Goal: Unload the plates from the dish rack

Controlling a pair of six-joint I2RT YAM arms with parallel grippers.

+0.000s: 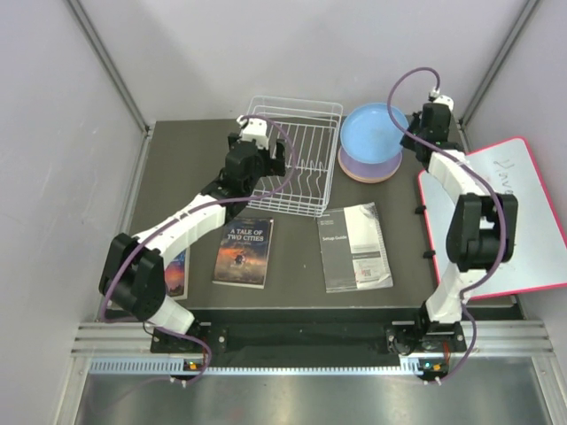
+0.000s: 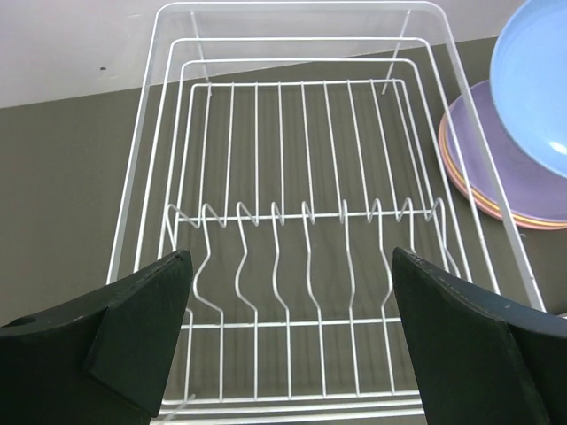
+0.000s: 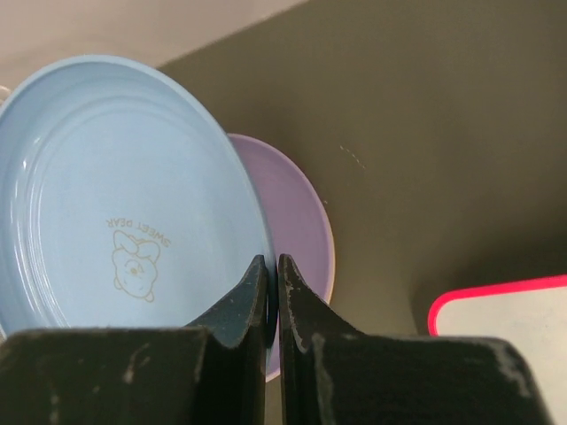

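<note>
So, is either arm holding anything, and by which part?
The right gripper pinches the light blue plate by its rim. The left gripper is open over the dish rack, holding nothing.

The desk (image 1: 292, 266) has a matte, dark grey-brown top and stands inside an enclosure of plain white walls (image 1: 301, 44) at the left, rear and right. Bare metal struts (image 1: 106, 65) run along the two rear corners. A slotted aluminium rail (image 1: 106, 341) borders the near edge, with a brushed metal sheet (image 1: 310, 398) below it; lighting is even and diffuse.
</note>
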